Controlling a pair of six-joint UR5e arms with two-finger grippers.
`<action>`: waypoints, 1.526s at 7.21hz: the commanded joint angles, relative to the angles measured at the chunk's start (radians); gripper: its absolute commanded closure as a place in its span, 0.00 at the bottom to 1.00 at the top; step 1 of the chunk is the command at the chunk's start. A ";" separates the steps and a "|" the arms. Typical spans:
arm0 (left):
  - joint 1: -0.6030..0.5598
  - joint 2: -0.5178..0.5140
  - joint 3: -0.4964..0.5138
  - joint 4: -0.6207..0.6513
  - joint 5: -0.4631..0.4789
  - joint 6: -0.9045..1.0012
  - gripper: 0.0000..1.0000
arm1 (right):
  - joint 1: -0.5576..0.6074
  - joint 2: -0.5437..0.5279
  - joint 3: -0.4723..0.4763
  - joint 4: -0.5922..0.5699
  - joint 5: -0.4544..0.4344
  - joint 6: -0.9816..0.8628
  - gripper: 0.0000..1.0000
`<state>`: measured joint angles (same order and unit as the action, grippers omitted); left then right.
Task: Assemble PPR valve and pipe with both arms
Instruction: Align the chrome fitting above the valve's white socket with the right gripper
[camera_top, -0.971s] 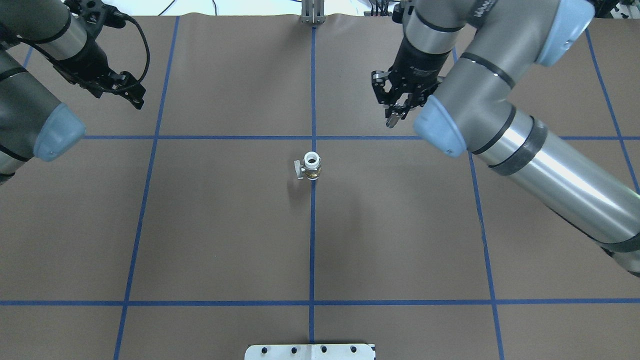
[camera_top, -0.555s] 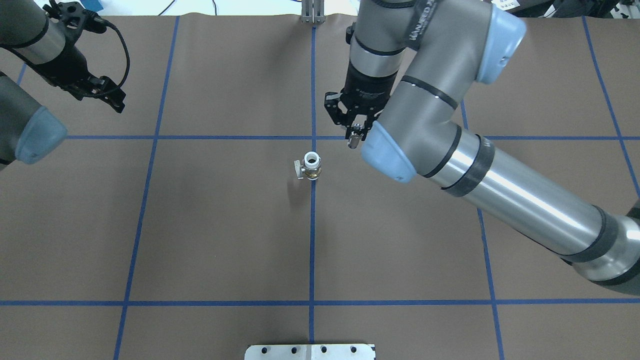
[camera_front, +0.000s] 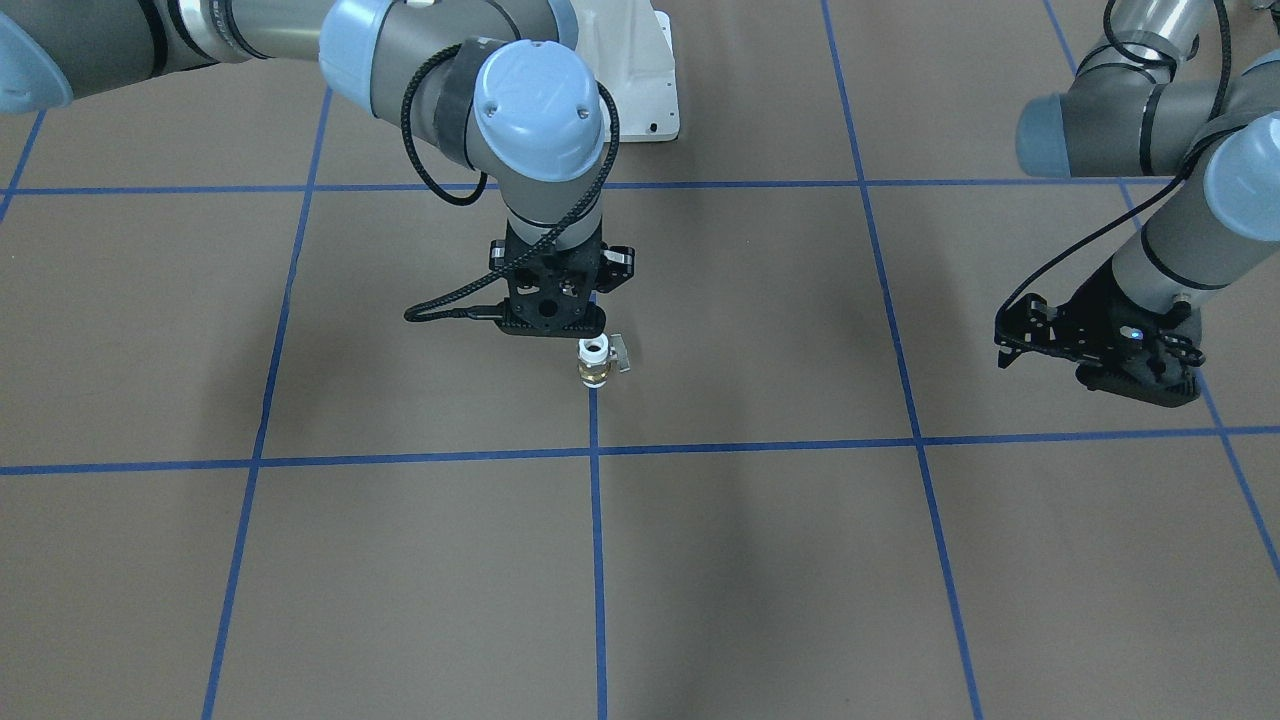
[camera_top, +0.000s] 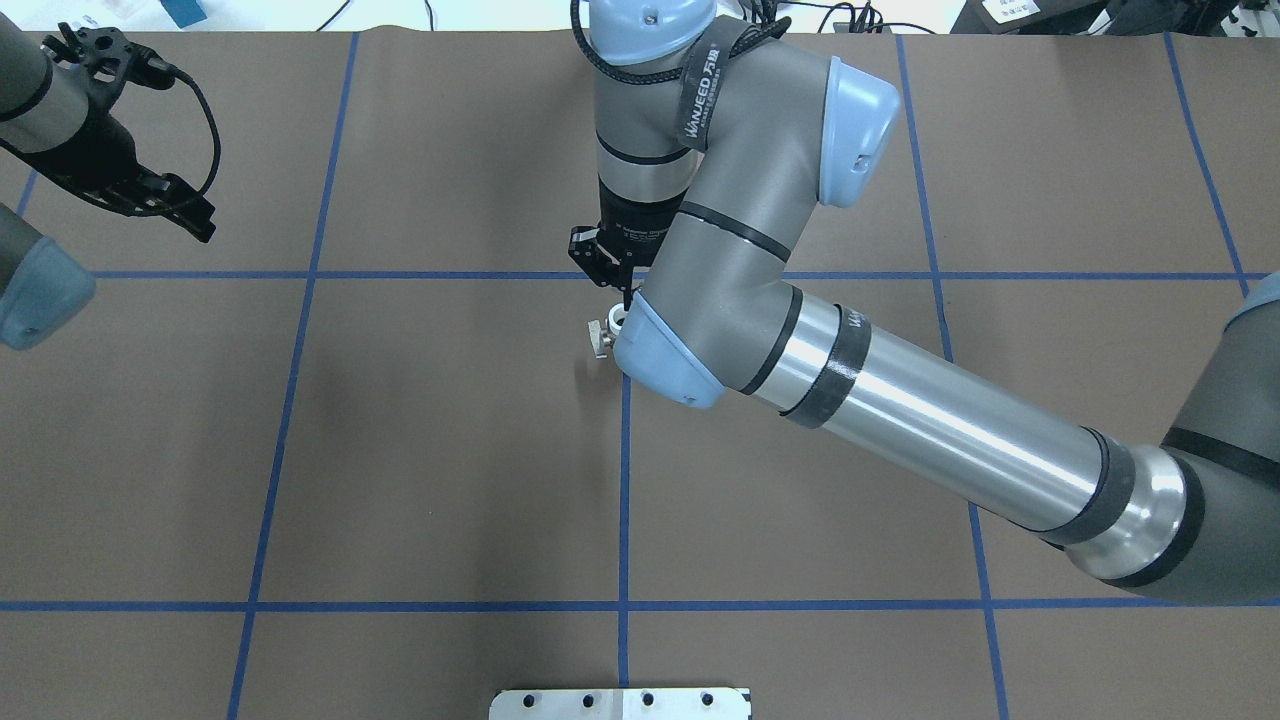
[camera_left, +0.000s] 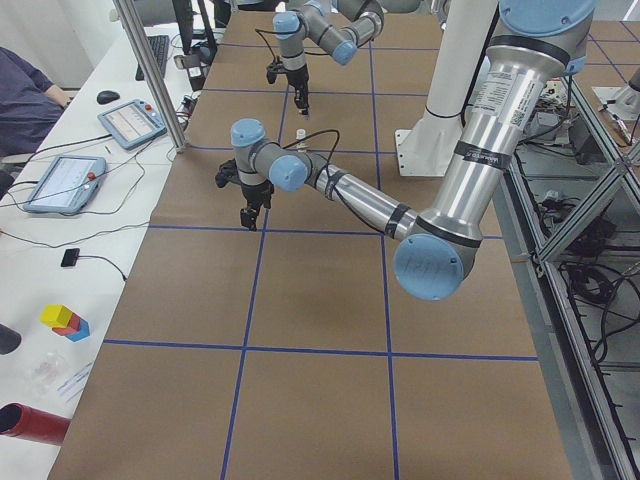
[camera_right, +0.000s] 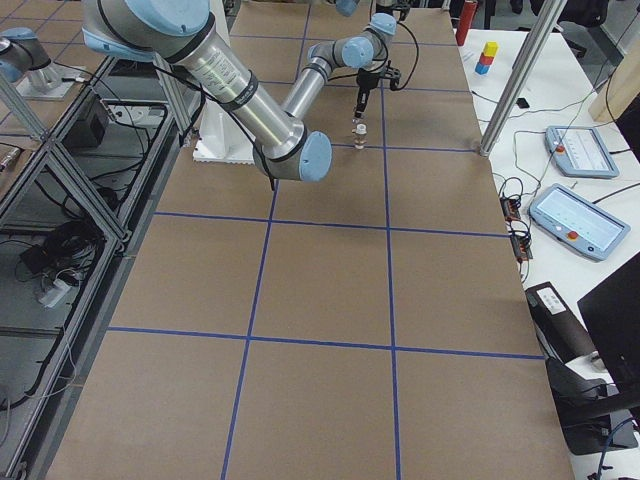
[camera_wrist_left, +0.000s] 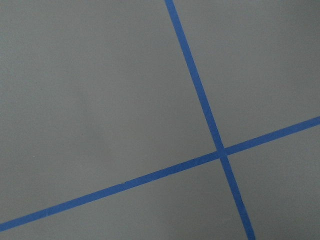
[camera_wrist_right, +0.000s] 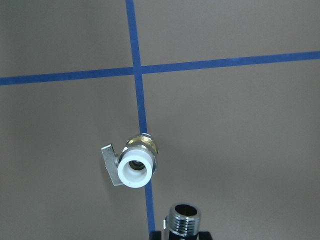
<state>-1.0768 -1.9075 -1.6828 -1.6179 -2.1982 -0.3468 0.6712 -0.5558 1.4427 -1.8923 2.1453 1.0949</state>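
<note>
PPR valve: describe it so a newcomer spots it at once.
On the brown table, follow the central blue tape line. The PPR valve stands upright on it: white socket up, brass body, side lever, unlike the all-silver threaded fitting held nearby.

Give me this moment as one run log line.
right gripper: shut on pipe, hovering by valve | valve: upright on table, not joined | left gripper: far aside, state unclear

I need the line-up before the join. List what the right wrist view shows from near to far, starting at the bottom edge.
pipe, cut off by the bottom edge → PPR valve, white socket end up → crossing of blue tape lines
</note>
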 joint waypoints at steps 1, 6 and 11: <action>-0.002 0.002 0.000 -0.002 -0.002 0.000 0.00 | -0.002 0.063 -0.123 0.060 -0.001 0.000 1.00; 0.000 0.001 0.000 -0.002 -0.002 -0.001 0.00 | -0.001 0.057 -0.159 0.076 0.001 -0.007 1.00; 0.000 0.001 0.002 -0.002 0.000 -0.001 0.00 | -0.016 0.053 -0.166 0.082 0.001 -0.001 1.00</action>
<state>-1.0768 -1.9068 -1.6813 -1.6199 -2.1987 -0.3482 0.6585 -0.5035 1.2765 -1.8147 2.1460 1.0912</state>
